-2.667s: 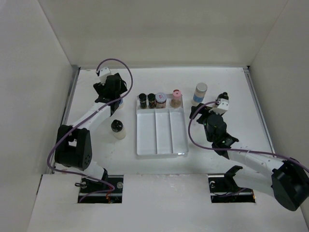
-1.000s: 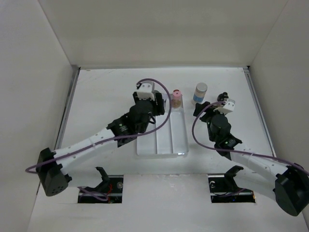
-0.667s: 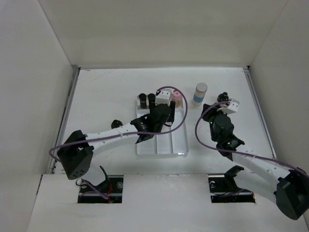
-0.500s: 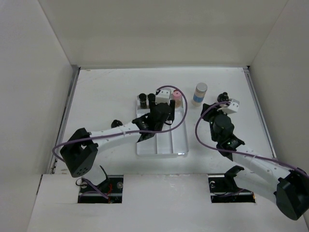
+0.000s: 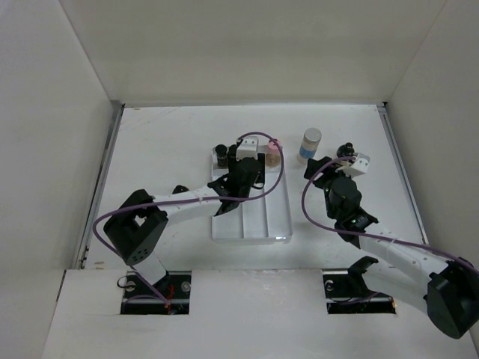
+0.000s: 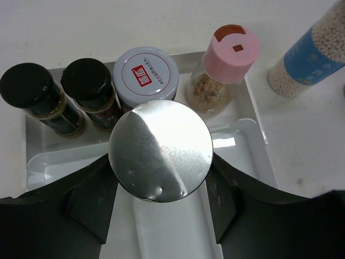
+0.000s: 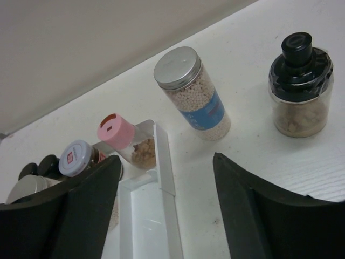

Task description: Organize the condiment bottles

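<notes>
Left pincer [image 6: 160, 186] clamped on silver-lidded pale bottle [image 6: 160, 148]. Bottle upright, lid toward wrist camera, over clear divided plastic tray [image 6: 254, 141], just nearside of row of four small capped bottles [image 6: 144, 75]. Seating likely needs straight descent. Right pincer [image 7: 164, 216] agape, nearer to blue-labelled grey-lidded bottle [image 7: 197, 102] upright on white tabletop [image 7: 259, 156].

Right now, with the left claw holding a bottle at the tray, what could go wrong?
The silver-lidded bottle is held close to the red-label jar and pink-capped bottle; setting it down could tip either. The right claw is open near the tall blue-label bottle; a careless sweep could topple it.
</notes>
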